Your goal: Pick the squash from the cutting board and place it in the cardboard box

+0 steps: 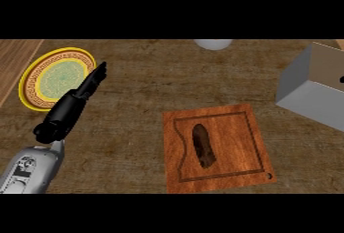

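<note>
The dark brown squash [203,145] lies lengthwise in the middle of the wooden cutting board [232,123], which sits near the counter's [168,77] front edge. The cardboard box [312,86] stands at the right edge, apart from the board. The left hand [86,88] rests with fingers straight and pressed together, fingertips beside a yellow-rimmed plate [37,86] at the left.

The cutting board [218,149] is reddish wood with a visible grain and a slight sheen. On it, the squash [203,145] looks dark brown, matt and rough. Left of the board, the left hand [74,103] is glossy black, like plastic, on a grey metallic forearm. The counter [154,77] looks like dull, streaked weathered wood. Right of the board, the cardboard box [312,86] is smooth, matt grey outside.
</note>
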